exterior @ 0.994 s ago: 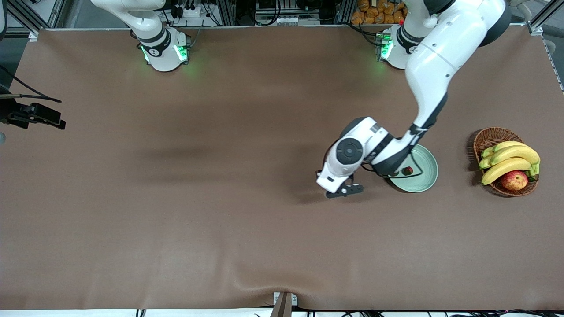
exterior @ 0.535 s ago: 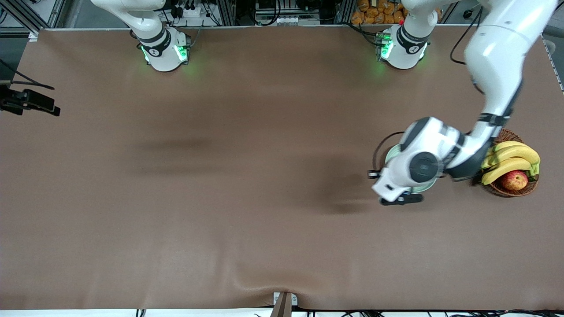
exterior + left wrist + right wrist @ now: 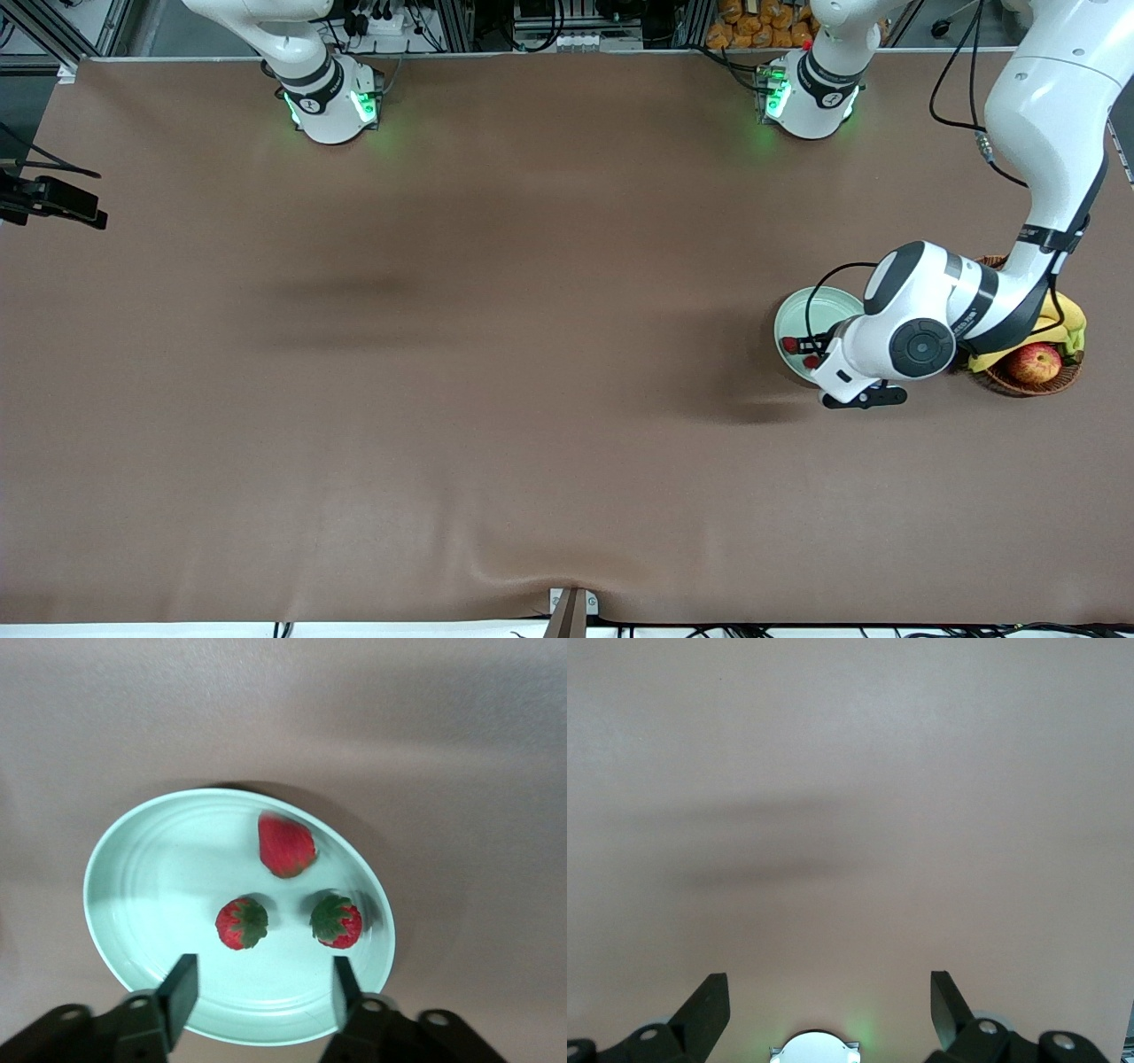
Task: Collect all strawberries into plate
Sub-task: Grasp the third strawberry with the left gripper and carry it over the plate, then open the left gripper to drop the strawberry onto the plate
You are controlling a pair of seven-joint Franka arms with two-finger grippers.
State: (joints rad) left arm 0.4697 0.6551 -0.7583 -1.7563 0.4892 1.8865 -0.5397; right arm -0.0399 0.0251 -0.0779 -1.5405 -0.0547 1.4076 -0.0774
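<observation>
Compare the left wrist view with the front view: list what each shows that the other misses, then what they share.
Only the left wrist view: all three strawberries lying apart in the plate, and the left gripper open above them, holding nothing.

Only the front view: the wicker basket with bananas and an apple beside the plate, both arm bases, and the right gripper, waiting at the right arm's end of the table.

Both: the mint-green plate and the brown table.
</observation>
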